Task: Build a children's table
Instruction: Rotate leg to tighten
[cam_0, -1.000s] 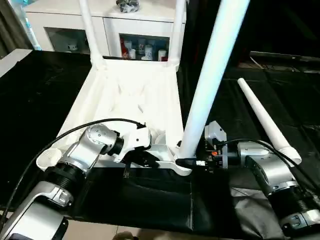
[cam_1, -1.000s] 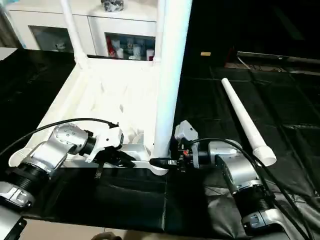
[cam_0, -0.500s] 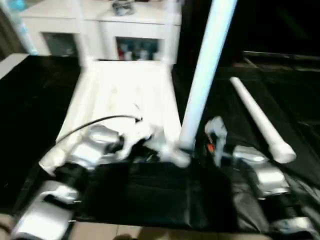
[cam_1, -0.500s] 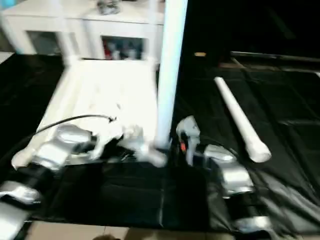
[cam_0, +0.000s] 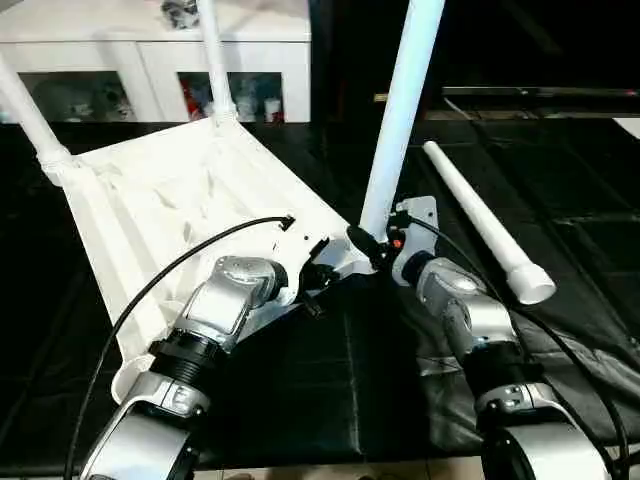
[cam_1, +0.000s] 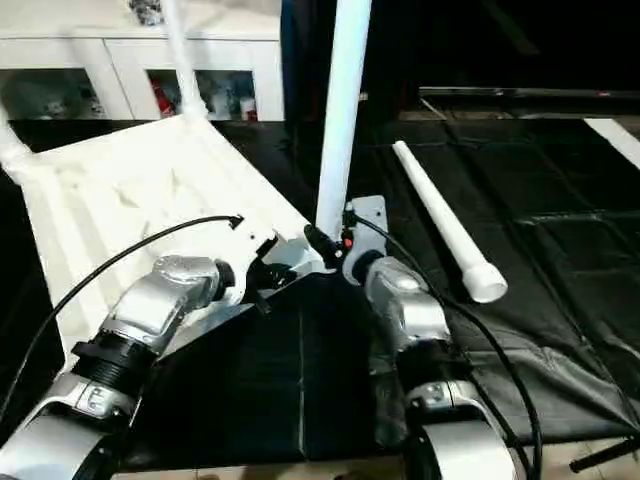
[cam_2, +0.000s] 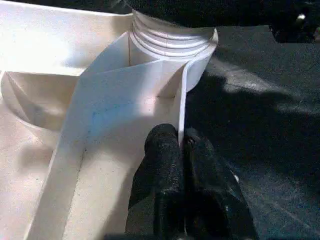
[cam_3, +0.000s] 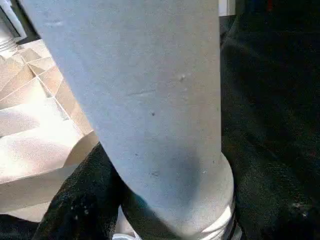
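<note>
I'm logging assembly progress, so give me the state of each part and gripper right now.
Table top: upside down, ribs up.
Two far legs: upright in corner sockets.
Near leg: upright in its socket.
Loose leg: lying on the black mat.
Left gripper: shut on the table top's rim.
Right gripper: shut on the near leg's base.

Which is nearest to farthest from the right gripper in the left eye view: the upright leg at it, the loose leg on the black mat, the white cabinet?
1. Upright leg: the right gripper grips its base at the table top's near corner.
2. Loose leg: lying on the mat to the robot's right.
3. White cabinet: at the back left, past the table top.
</note>
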